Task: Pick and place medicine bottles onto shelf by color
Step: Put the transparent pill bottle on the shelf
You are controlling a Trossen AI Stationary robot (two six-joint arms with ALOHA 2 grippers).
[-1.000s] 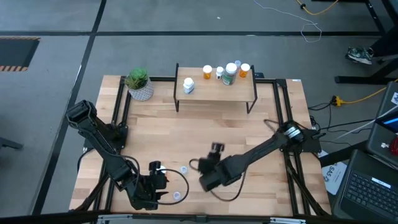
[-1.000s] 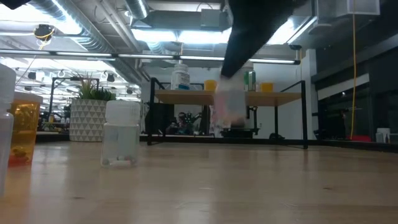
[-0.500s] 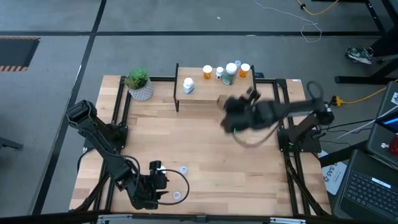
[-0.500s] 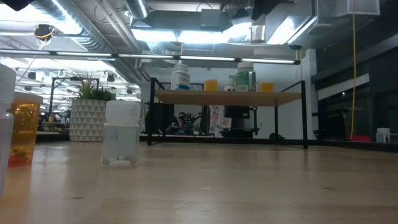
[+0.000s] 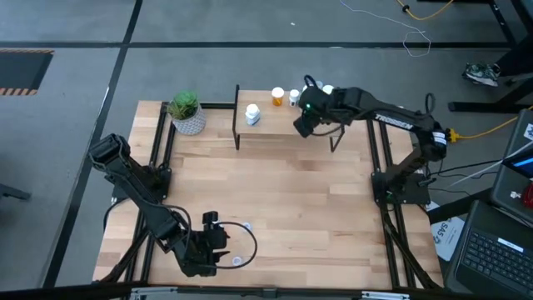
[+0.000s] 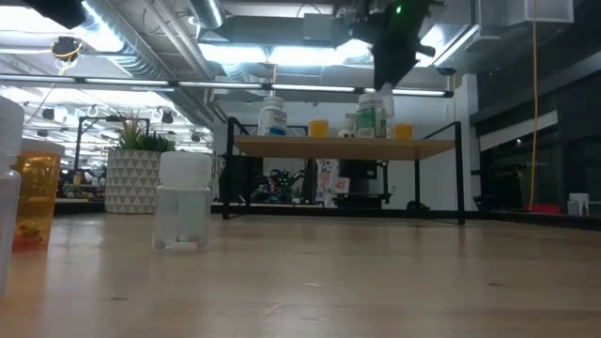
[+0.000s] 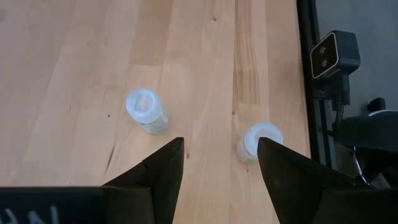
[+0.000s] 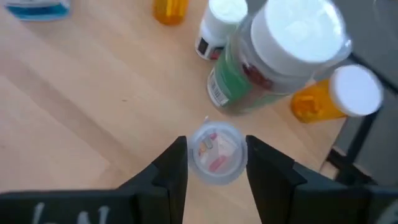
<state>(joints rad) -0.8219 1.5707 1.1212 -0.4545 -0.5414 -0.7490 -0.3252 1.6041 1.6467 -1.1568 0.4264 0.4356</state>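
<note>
- High view: right gripper [image 5: 310, 117] sits over low light-wood shelf w/ black legs [image 5: 275, 127], near the crowded bottle group. Risk: bumping neighbours.
- Low view: small clear bottle w/ white cap [image 6: 185, 201] waits on table.
- Left wrist view: left gripper [image 7: 217, 163] gapes empty above two clear bottles.
- Right wrist view: jaws clamp tiny clear vial [image 8: 215, 153] just beside big green bottle w/ white cap [image 8: 273, 59]; could topple it on release.

The table [image 5: 275, 192] is pale wood in glued strips, matt with visible grain; the shelf [image 8: 68, 93] has a similar smooth light wood top on thin black metal legs. The bottles look plastic: a clear one [image 8: 214, 152] (pills show through its wall), an orange translucent one [image 8: 323, 99] with a smooth white cap, and a green one [image 8: 249, 81] with a glossy white lid; the 2 dark fingers [image 8: 171, 171] beside the clear one are matt black.
</note>
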